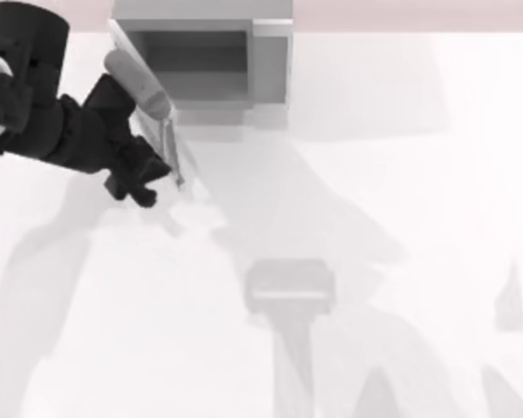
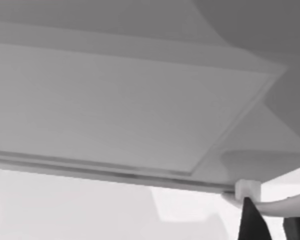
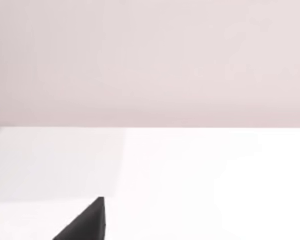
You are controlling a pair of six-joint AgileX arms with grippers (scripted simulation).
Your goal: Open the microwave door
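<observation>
White tabletop (image 1: 401, 218) fills the overhead picture, with a pale pinkish wall behind it at 12 o'clock. At the back of the table, toward 11 o'clock from the centre, stands the grey microwave (image 1: 272, 61), its dark inside open to view and a plain strip on its right side. The microwave door (image 1: 144, 113) is swung wide out from the left edge of the box, reaching toward the table centre, with its pale bar handle (image 1: 170, 157) at the free end.

My left arm comes in from 9 o'clock, and my left gripper (image 1: 148, 178) sits at that free end of the door, right at the handle. From the left wrist camera the door panel (image 2: 120, 110) spreads across the picture, and one dark fingertip (image 2: 250, 220) touches the handle's pale mount (image 2: 248, 188); I cannot tell whether my fingers are spread or pinching the bar.

My right arm is out of the overhead picture. Its wrist camera shows only a dark finger tip (image 3: 87, 222) over bare table, so I cannot tell how its fingers stand.
</observation>
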